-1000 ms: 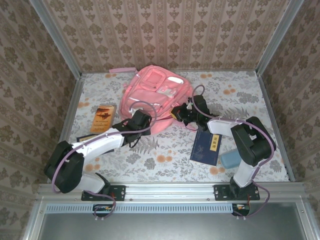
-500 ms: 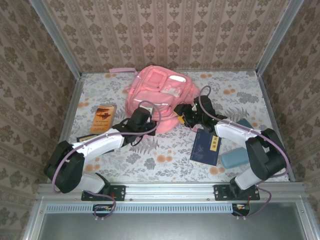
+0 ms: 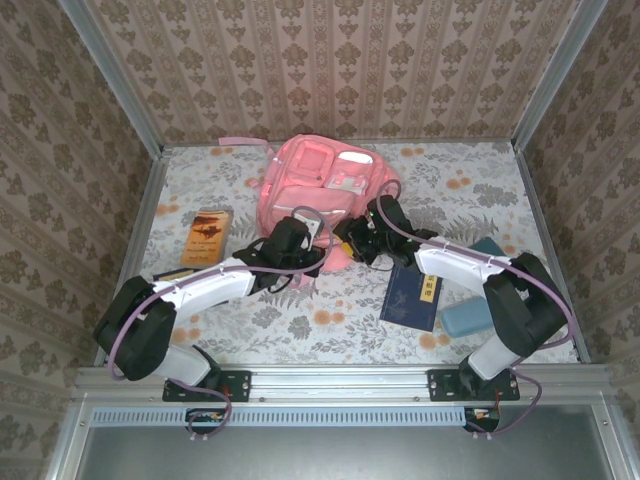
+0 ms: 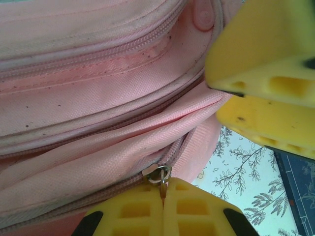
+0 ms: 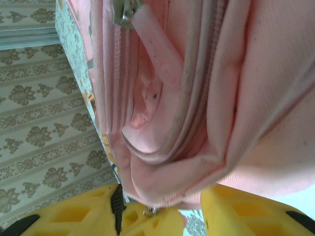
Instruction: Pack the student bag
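the student bag [image 3: 320,185] lies flat at the back middle of the desk [image 3: 300,320]. it's pink w/ white patches, and a pink strap [image 3: 245,141] pokes out at its back left corner.

both arms reach in to the bag's near edge. the left tool [image 3: 318,243] is at the near edge of the bag, a bit left of the middle. in the left wrist view this tool [image 4: 162,189] is shut tight, and a small metal zip pull [image 4: 158,174] is pinched between its yellow tips. the zip runs off down and left over the pink cloth [image 4: 88,98].

the right tool [image 3: 348,243] is just beside it, at the bag's near right corner. its fingers [image 4: 266,44] are a bit apart, and a fold of the bag's edge goes into the gap. in the right wrist view the pink cloth [image 5: 246,98] bulges down by the gap [image 5: 192,211]. can't tell if it rly grips the cloth or is just round it.

other stuff: a dark blue book [image 3: 412,296] lies on the near right side of the bag, apart from it. a teal pencil case [image 3: 468,318] is just past the book, further from the bag. an orange book [image 3: 207,236] lies on the bag's near left side.
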You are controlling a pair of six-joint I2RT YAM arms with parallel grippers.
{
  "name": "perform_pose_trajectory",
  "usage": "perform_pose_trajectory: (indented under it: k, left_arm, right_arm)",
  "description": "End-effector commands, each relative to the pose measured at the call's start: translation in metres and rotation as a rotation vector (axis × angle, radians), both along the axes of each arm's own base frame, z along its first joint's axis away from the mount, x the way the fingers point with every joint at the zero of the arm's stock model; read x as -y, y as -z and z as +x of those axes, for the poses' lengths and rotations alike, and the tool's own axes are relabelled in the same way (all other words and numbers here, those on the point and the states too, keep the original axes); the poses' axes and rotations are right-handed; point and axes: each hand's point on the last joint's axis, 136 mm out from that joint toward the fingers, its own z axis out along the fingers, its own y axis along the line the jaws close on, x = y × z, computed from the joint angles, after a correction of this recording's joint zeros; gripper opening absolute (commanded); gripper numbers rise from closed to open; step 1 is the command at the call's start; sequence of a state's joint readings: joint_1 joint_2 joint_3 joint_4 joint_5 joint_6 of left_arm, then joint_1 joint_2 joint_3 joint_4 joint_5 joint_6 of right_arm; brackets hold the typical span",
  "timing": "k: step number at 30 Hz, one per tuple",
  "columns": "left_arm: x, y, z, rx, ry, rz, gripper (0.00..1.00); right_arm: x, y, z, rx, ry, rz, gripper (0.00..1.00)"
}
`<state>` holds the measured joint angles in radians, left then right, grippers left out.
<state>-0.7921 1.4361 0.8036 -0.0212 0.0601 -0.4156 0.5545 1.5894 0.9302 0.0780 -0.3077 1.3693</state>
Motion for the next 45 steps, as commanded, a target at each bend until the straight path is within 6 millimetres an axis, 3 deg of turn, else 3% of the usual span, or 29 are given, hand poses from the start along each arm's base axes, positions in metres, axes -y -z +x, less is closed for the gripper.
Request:
perform_pose_trajectory:
  k: [1, 5, 8, 12, 16, 19, 22, 26, 30, 32, 36, 40, 45]
  left_arm:
    - [0.016, -0.029, 0.007, 0.085, 0.043, -0.054, 0.00]
    - [0.006, -0.023, 0.007, 0.084, 0.017, -0.002, 0.00]
    - [-0.012, -0.015, 0.007, 0.077, -0.018, 0.066, 0.00]
    - [-0.039, 0.000, 0.005, 0.045, -0.063, 0.133, 0.00]
    - [-0.061, 0.007, 0.009, 0.033, -0.106, 0.145, 0.00]
    - [-0.069, 0.009, 0.016, 0.023, -0.124, 0.131, 0.00]
    - [-0.071, 0.010, 0.024, 0.026, -0.130, 0.121, 0.00]
    - [-0.048, -0.003, 0.027, 0.033, -0.052, 0.026, 0.00]
    - [-0.013, -0.023, 0.018, 0.057, 0.065, -0.080, 0.00]
    - [0.004, -0.035, 0.010, 0.073, 0.120, -0.123, 0.00]
    - [0.034, -0.048, -0.004, 0.084, 0.209, -0.174, 0.00]
    - [0.054, -0.048, -0.009, 0.080, 0.250, -0.181, 0.00]
    - [0.071, -0.042, -0.009, 0.068, 0.279, -0.176, 0.00]
  right_arm:
    - [0.000, -0.001, 0.010, -0.023, 0.045, -0.001, 0.37]
    - [0.006, 0.005, 0.013, -0.018, 0.057, -0.029, 0.13]
    - [0.021, 0.004, 0.018, 0.007, 0.066, -0.068, 0.05]
    - [0.044, -0.004, 0.023, 0.052, 0.082, -0.098, 0.03]
    - [0.050, -0.011, 0.024, 0.082, 0.042, -0.109, 0.03]
    - [0.052, -0.011, 0.026, 0.093, 0.004, -0.111, 0.03]
    - [0.066, -0.008, 0.028, 0.099, -0.013, -0.161, 0.03]
    - [0.077, -0.009, 0.030, 0.115, -0.051, -0.230, 0.13]
    - [0.076, -0.011, 0.023, 0.088, -0.062, -0.236, 0.43]
    - [0.083, -0.012, 0.018, 0.073, -0.030, -0.266, 0.48]
    - [0.103, -0.011, 0.006, 0.028, 0.066, -0.321, 0.50]
    - [0.105, -0.015, -0.006, 0.010, 0.130, -0.324, 0.50]
    - [0.117, -0.009, -0.021, -0.104, 0.219, -0.380, 0.39]
